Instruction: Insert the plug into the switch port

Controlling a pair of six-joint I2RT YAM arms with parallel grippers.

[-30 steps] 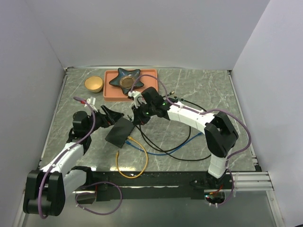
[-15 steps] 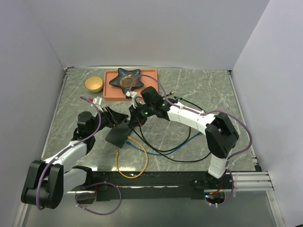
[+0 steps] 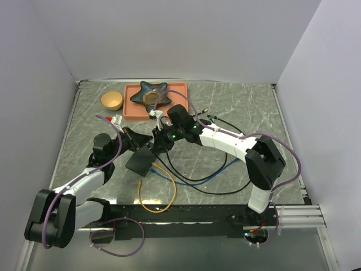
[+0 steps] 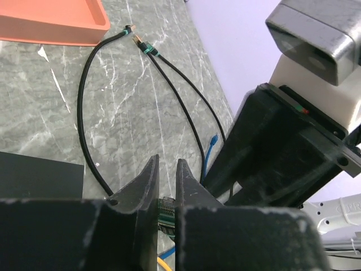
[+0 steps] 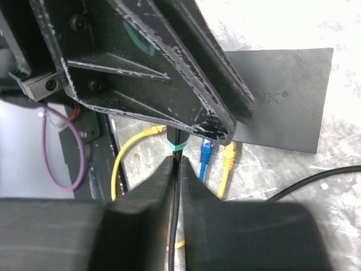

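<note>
Grey-veined marble tabletop, plain white walls around

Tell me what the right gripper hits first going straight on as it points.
Most likely the left fingers, just ahead of the right gripper over the end of the black cable it holds; the black box lies beyond them.

The table looked like smooth grey marble. The switch was matt black, the tray matt orange plastic, and the left fingers scuffed black plastic.
</note>
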